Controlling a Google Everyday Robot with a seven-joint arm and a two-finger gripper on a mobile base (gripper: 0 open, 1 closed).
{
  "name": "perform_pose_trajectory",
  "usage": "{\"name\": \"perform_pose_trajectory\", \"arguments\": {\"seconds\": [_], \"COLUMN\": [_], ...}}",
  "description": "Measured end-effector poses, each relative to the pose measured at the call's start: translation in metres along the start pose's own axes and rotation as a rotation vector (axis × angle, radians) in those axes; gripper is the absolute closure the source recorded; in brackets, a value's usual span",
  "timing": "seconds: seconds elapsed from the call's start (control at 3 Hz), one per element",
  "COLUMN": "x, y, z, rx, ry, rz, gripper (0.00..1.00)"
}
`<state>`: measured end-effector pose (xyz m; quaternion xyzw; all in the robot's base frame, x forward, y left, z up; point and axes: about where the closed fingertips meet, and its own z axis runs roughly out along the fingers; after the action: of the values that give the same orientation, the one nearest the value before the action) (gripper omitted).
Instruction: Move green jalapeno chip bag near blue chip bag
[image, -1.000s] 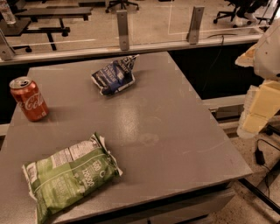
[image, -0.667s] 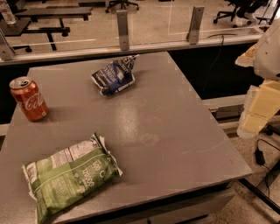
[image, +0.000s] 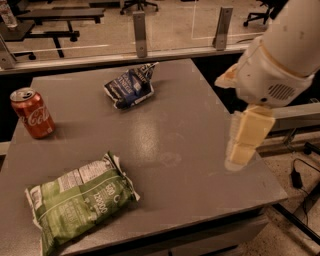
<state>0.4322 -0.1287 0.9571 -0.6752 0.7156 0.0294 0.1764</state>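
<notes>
The green jalapeno chip bag (image: 80, 200) lies flat at the front left of the grey table (image: 200, 125), its white panel facing up. The blue chip bag (image: 129, 88) lies wrinkled at the back middle of the table, far from the green bag. My gripper (image: 240, 156) hangs from the white arm (image: 285, 55) over the table's right edge, well to the right of both bags and touching neither. It holds nothing that I can see.
A red soda can (image: 33, 113) stands upright at the left of the table, between the two bags and to their left. A rail with metal posts (image: 140, 27) runs behind the table. Cables lie on the floor at the right (image: 300, 175).
The arm and gripper have moved left, from beside the table to over its right edge. The bags and the can have not moved.
</notes>
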Motion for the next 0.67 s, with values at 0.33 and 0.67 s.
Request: {"name": "perform_pose_trajectory", "arguments": {"seconds": [0.33, 0.67], "x": [-0.038, -0.077], "y": [0.015, 0.028], "z": [0.025, 0.054], "rx": [-0.057, -0.088], "ry": [-0.043, -0.068], "rz": [-0.091, -0.189], "gripper": [0.0, 0.0]}}
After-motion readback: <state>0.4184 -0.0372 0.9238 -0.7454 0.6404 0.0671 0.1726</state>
